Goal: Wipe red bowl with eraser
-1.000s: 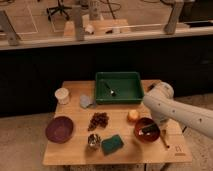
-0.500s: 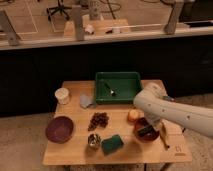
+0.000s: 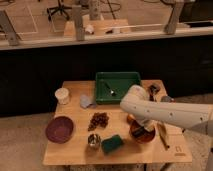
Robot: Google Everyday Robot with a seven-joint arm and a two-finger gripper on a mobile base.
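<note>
In the camera view, one table (image 3: 72, 150) bore two bowls, one tray (image 3: 118, 74) and one sponge (image 3: 113, 143), while the gripper (image 3: 142, 129), clenched on the one black eraser (image 3: 145, 133), dipped into the glossy orange-red red bowl (image 3: 133, 135) beneath it, purple bowl (image 3: 59, 129) well apart.

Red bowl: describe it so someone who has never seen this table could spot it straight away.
On the wooden table, look near the front right corner, below the green tray in the picture. The red bowl sits there with the gripper down inside it, just right of the green sponge. It is glossy orange-red, unlike the darker purple bowl at the table's left side.
</note>
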